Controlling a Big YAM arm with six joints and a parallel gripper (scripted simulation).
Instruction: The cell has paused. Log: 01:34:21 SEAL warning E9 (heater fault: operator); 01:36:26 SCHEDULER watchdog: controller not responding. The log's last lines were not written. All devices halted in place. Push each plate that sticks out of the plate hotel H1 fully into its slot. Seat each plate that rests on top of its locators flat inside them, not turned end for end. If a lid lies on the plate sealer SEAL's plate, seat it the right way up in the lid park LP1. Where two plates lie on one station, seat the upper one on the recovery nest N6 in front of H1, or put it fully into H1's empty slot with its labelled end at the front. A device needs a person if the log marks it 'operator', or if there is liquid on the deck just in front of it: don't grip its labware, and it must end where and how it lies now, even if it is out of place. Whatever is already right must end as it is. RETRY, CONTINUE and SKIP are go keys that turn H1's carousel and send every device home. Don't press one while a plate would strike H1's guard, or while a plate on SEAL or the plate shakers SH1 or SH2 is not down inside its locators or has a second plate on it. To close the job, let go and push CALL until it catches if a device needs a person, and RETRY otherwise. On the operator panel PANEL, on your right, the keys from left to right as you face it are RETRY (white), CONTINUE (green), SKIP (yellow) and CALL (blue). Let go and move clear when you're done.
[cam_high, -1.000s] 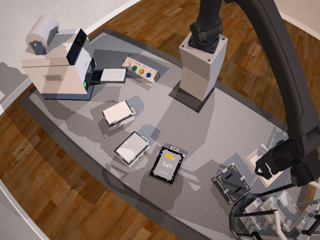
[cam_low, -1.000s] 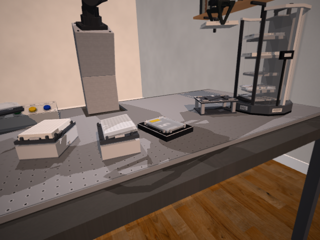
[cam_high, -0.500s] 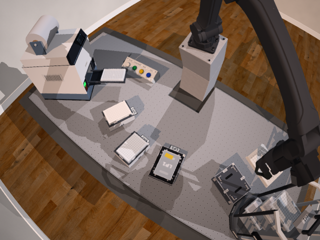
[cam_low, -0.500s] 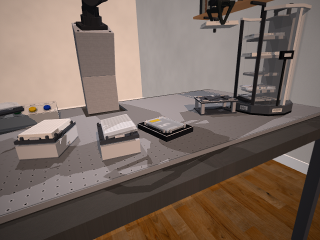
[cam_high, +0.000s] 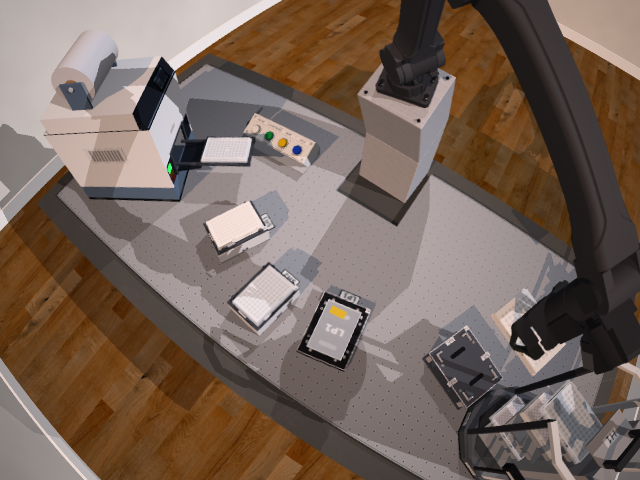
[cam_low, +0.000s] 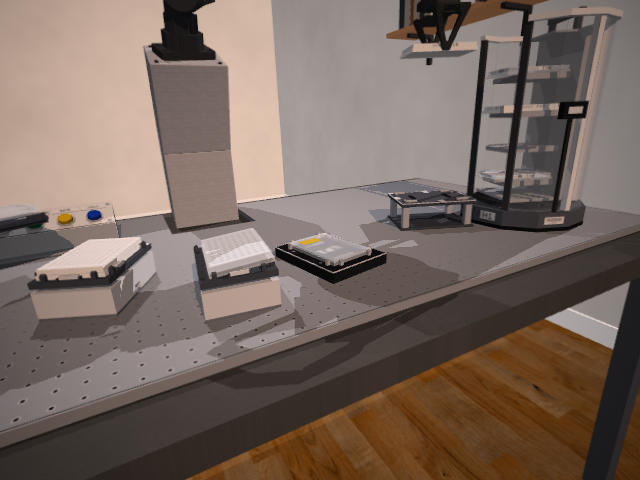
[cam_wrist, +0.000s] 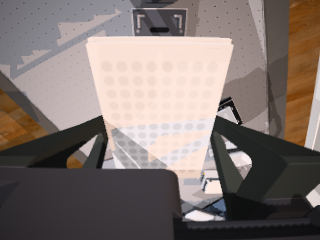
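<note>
Four loose plates are counted outside the hotel: one plate (cam_high: 226, 149) on the sealer (cam_high: 111, 134) tray, one (cam_high: 233, 225) on the first of two shakers (cam_high: 242, 242), one (cam_high: 264, 294) on the second shaker (cam_low: 238, 297), and one (cam_wrist: 159, 97) held up between the fingers of the single gripper (cam_high: 527, 338). One lid (cam_high: 334, 325) is seen in the one lid park (cam_high: 305, 347). One recovery nest (cam_high: 462, 364) and one plate hotel (cam_low: 532, 214) are present; its plates cannot be counted with certainty. On the one panel (cam_high: 310, 155), four keys are counted in the top view.
</note>
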